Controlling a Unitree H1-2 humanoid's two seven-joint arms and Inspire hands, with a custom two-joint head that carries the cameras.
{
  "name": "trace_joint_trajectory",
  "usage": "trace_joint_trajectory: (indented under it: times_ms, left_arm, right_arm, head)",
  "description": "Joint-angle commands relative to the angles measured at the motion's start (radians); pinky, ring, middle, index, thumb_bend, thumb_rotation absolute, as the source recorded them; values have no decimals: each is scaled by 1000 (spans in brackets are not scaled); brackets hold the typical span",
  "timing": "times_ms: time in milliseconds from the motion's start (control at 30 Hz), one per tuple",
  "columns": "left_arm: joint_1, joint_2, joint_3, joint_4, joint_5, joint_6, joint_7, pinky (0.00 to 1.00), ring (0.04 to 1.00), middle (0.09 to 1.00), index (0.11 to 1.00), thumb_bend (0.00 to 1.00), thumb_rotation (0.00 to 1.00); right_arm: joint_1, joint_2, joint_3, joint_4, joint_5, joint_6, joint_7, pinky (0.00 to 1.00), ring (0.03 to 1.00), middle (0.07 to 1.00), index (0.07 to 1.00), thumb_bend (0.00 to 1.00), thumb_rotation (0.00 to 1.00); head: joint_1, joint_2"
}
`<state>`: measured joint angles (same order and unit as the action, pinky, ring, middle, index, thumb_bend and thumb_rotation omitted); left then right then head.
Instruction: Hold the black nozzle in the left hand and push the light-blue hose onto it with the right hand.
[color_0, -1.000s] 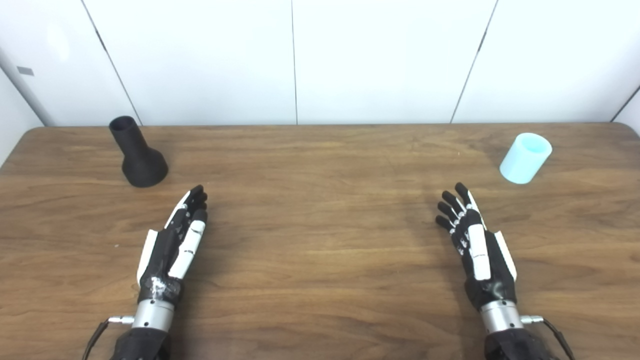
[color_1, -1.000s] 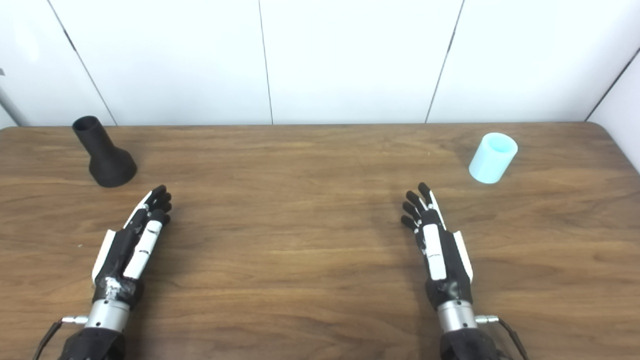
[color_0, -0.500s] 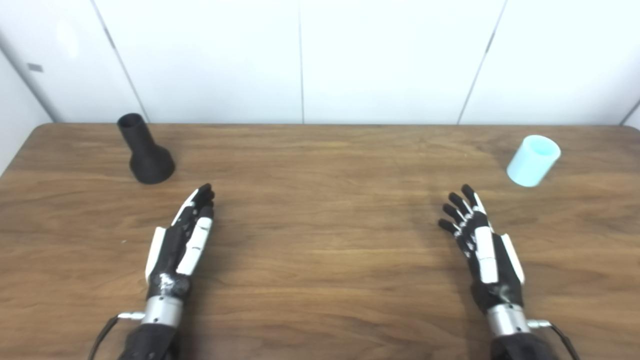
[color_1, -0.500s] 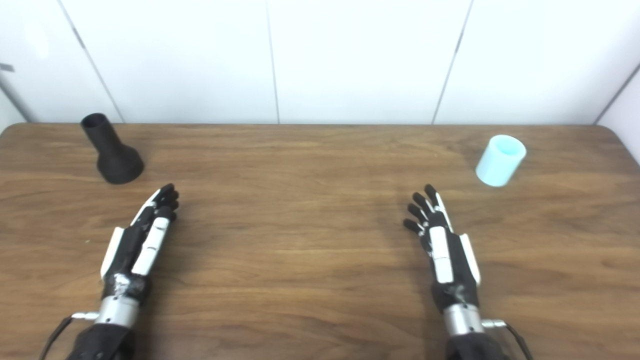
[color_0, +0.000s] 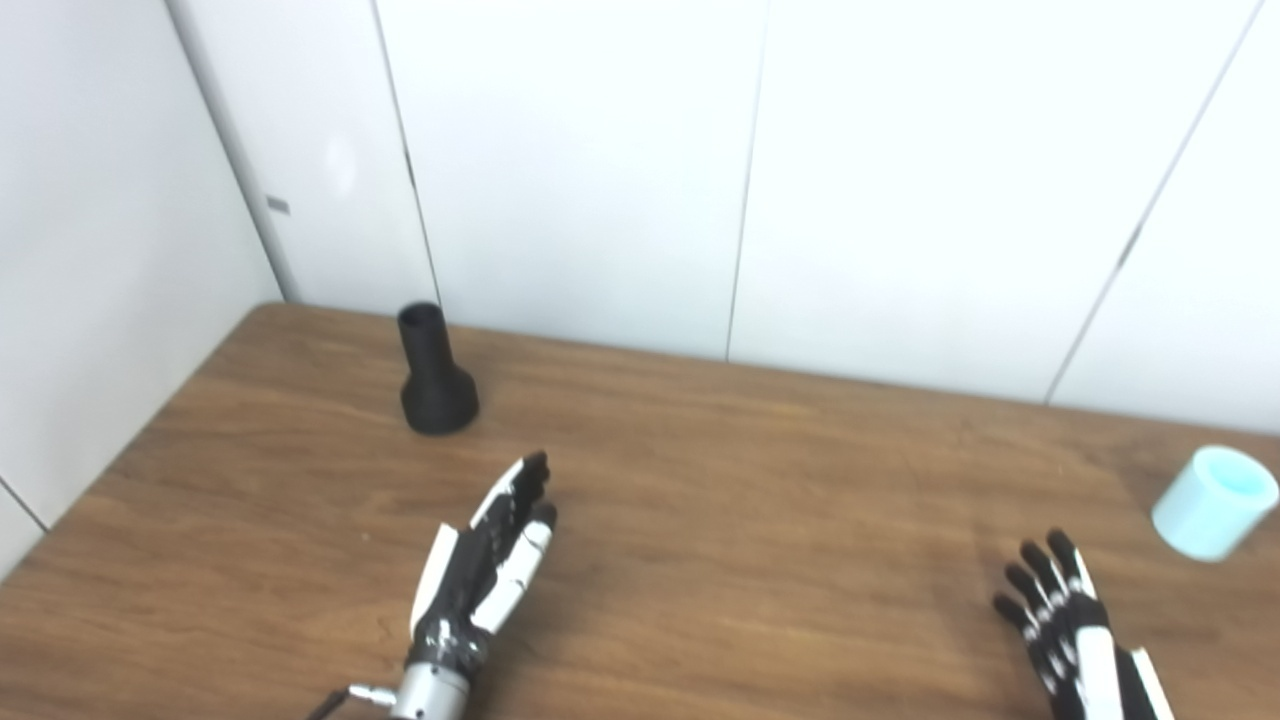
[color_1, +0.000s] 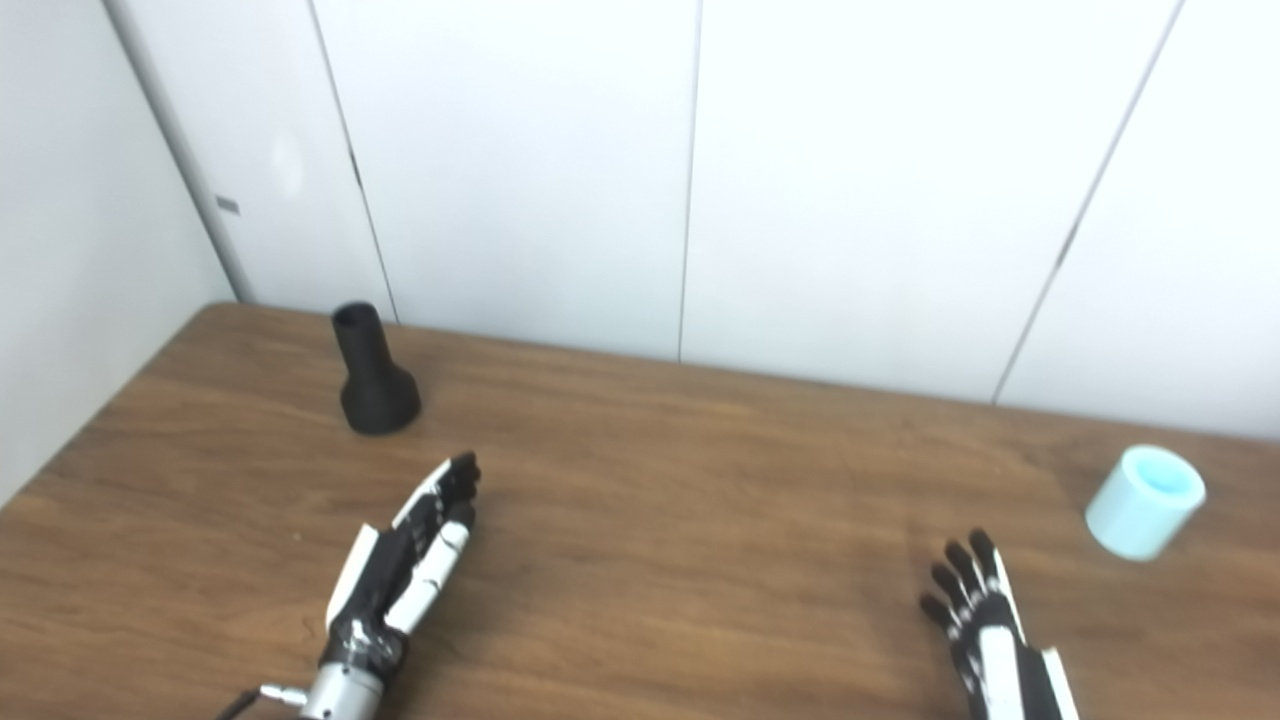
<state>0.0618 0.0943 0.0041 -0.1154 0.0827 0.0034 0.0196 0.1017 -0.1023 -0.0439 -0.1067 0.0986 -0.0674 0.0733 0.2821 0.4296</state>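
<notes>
The black nozzle (color_0: 434, 375) stands upright on its wide base near the table's far left, narrow mouth up. Short and cylindrical, the light-blue hose (color_0: 1214, 502) stands at the far right. My left hand (color_0: 487, 565) lies open and flat over the table, fingertips pointing past the right side of the nozzle and a short way short of it. At the lower right edge, my right hand (color_0: 1075, 638) is open with fingers spread, partly cut off by the frame, and apart from the hose. Neither hand holds anything.
The wooden table (color_0: 760, 520) meets white wall panels (color_0: 600, 180) at its back and left side. Its left edge (color_1: 70, 450) runs diagonally close to the nozzle.
The whole picture has shifted: the camera has turned up and to the left, so more wall shows and the hands sit lower. The nozzle, hose and both open hands look unmoved on the table.
</notes>
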Motion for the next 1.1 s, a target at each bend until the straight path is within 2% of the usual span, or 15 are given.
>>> trace_joint_trajectory:
  times_ms: [0,100,267,367,500,567,600,700,767,867,933,1067]
  left_arm:
    - [25,-15,-28,65,28,15,-6,906,933,928,929,340,716]
    - [23,-22,-39,75,50,13,7,910,934,927,925,317,732]
    - [25,-38,-47,83,74,12,26,952,943,925,920,337,669]
    - [22,-52,-41,92,79,2,40,943,934,918,914,381,568]
    - [18,-75,-23,84,88,-13,75,892,910,911,909,508,325]
    - [14,-76,-19,72,125,-19,102,897,907,911,908,571,236]
    - [11,-74,-18,64,147,-25,115,882,897,901,901,614,219]
    - [2,-68,0,25,203,-12,146,928,910,903,901,699,213]
    - [-18,-57,21,26,275,-24,204,950,921,898,897,741,226]
    - [-62,-28,65,45,303,-41,251,882,896,893,876,759,159]
    - [-93,-15,97,35,305,-13,262,875,887,893,876,771,131]
    - [-154,25,160,37,319,41,287,874,886,880,879,819,141]
  right_arm:
    - [30,-20,-13,87,11,-18,14,887,938,963,1000,554,1000]
    - [23,-28,-22,109,25,-30,26,889,940,963,1000,571,1000]
    - [13,-39,-37,148,49,-63,44,868,927,953,986,597,1000]
    - [11,-43,-42,156,51,-67,49,840,920,945,979,621,987]
    - [12,-46,-44,154,61,-61,58,807,908,931,963,661,965]
    - [12,-47,-46,152,57,-59,57,797,903,924,958,676,955]
    - [12,-46,-48,153,58,-60,57,791,900,922,955,682,947]
    - [9,-45,-55,159,60,-64,54,779,897,923,953,692,943]
    - [5,-45,-57,165,57,-66,52,763,893,918,950,699,943]
    - [1,-44,-59,171,53,-66,51,742,881,905,937,713,930]
    - [-2,-44,-58,172,53,-63,52,740,882,904,936,723,926]
    - [-5,-45,-56,175,53,-57,55,760,894,921,952,740,929]
  head:
    - [3,-1]
    - [17,-11]
    - [21,-13]
    - [20,-12]
    - [17,-8]
    - [16,-7]
    - [16,-5]
    - [14,-2]
    - [14,0]
    - [15,-1]
    - [14,0]
    - [8,2]
